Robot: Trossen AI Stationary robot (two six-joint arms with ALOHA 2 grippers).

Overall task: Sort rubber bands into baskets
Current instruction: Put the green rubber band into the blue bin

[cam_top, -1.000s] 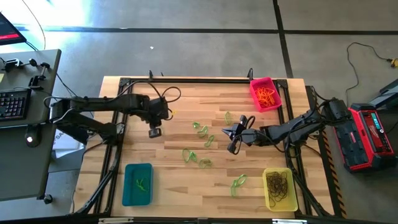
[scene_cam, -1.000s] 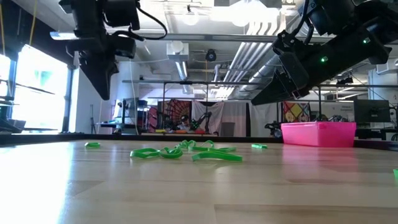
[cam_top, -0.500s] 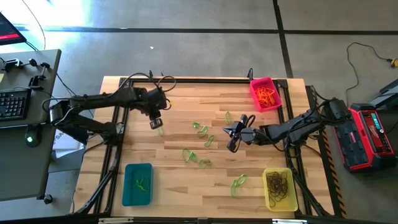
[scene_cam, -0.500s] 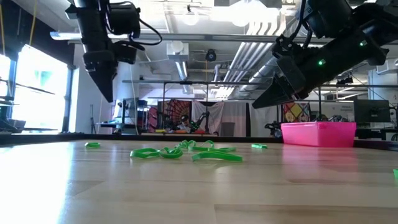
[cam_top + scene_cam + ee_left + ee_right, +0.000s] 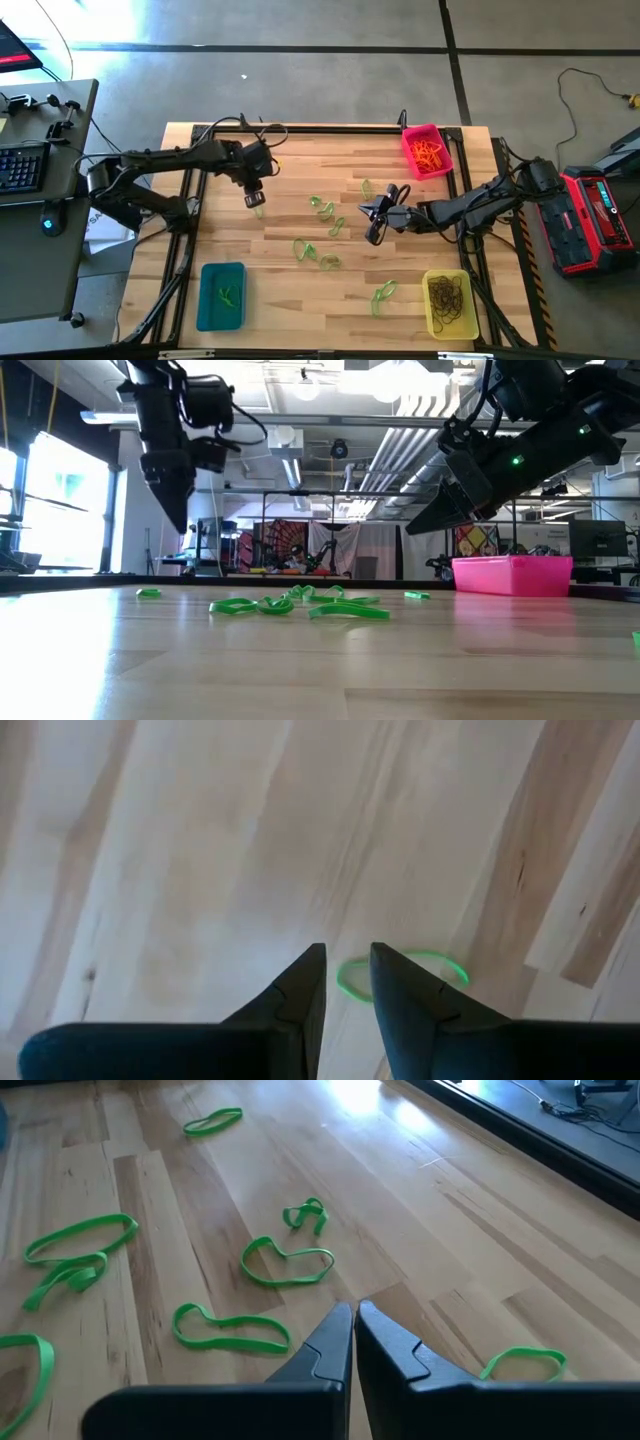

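The rubber bands (image 5: 328, 228) left loose are all bright green, thin floppy loops, some twisted, scattered over the middle of the wooden table (image 5: 300, 290) in the high view; one more pair lies at lower centre-right, and a single green band (image 5: 402, 972) sits on its own toward the upper left, directly under the left claw (image 5: 255, 200). In the left wrist view that band lies flat on the wood just past the fingertips, which stand slightly spread with nothing between them.

Compared with a second ago, the left claw has shifted a little toward the right and upper part of the high view, from beside the band to over it, and its fingers have parted. The right claw (image 5: 372, 226) stays where it was, at centre-right above the table, its fingers pressed together and empty.

The teal basket (image 5: 221, 295) at lower left holds a few green bands. The yellow basket (image 5: 449, 302) at lower right holds dark bands. The pink basket (image 5: 427, 149) at upper right holds orange ones.
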